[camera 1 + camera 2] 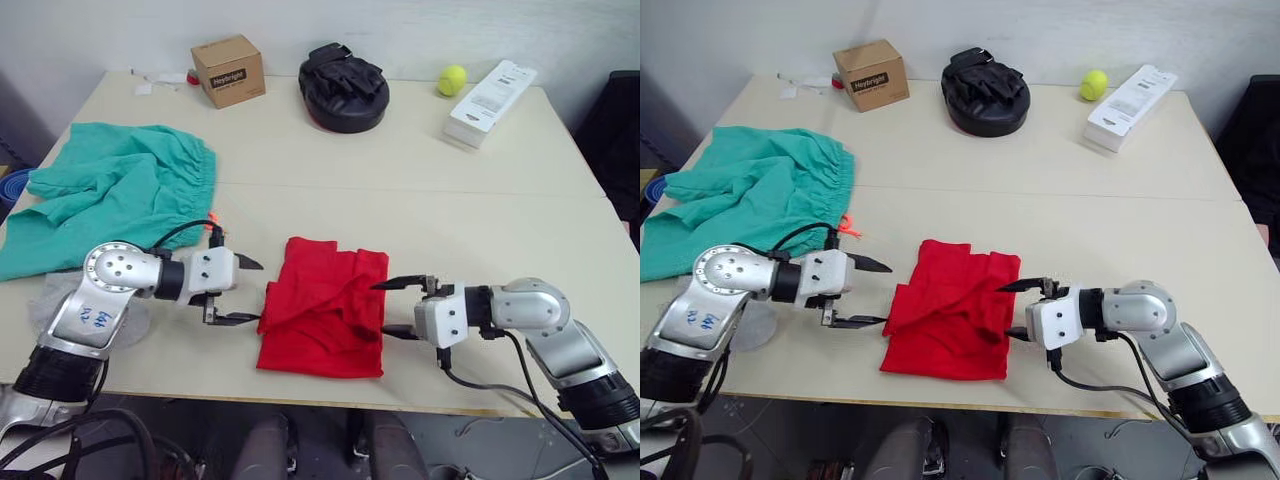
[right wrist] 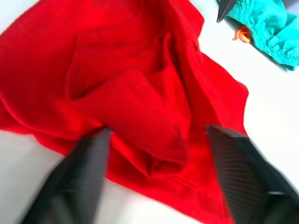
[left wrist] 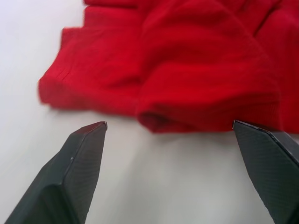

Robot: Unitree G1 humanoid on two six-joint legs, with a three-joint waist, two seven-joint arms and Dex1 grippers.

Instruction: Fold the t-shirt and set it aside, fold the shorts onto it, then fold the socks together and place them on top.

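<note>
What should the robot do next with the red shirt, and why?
Probably slide both grippers inward to pinch the t-shirt's side edges. The left gripper and right gripper both sit open at its sides, holding nothing, and the shirt lies only loosely folded and rumpled, so it likely needs another tidy fold before being set aside.

The red t-shirt (image 1: 952, 322) sits bunched near the counter's (image 1: 1060, 190) front edge. Left gripper (image 1: 872, 293) is spread wide just beside its left edge, right gripper (image 1: 1014, 309) open at its right edge. Teal shorts (image 1: 745, 195) lie far left.
</note>
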